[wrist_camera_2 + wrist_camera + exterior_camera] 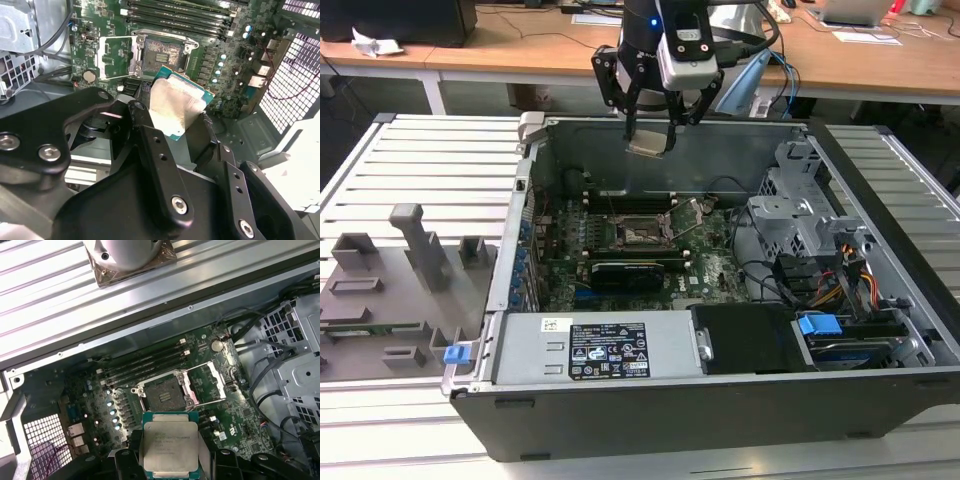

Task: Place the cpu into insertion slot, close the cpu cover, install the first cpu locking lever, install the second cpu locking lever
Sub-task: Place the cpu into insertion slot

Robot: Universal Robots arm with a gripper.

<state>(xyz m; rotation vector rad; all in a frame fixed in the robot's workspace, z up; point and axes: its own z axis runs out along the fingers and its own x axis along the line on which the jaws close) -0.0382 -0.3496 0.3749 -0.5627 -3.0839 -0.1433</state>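
Computer case (700,405): black, open on top.
Power supply (590,350): silver, inside the case.
Fixture tray (380,300): grey, exterior view's left.

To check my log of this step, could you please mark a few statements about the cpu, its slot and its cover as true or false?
1. The gripper holds the cpu in the air, clear of the green board. True.
2. The cpu already sits in the insertion slot. False: the slot is empty, and the cpu is between the gripper's fingers.
3. The cpu cover is closed over the slot. False: it lies swung open beside the slot, with the board showing through its window.
4. Long memory slots run alongside the insertion slot. True.
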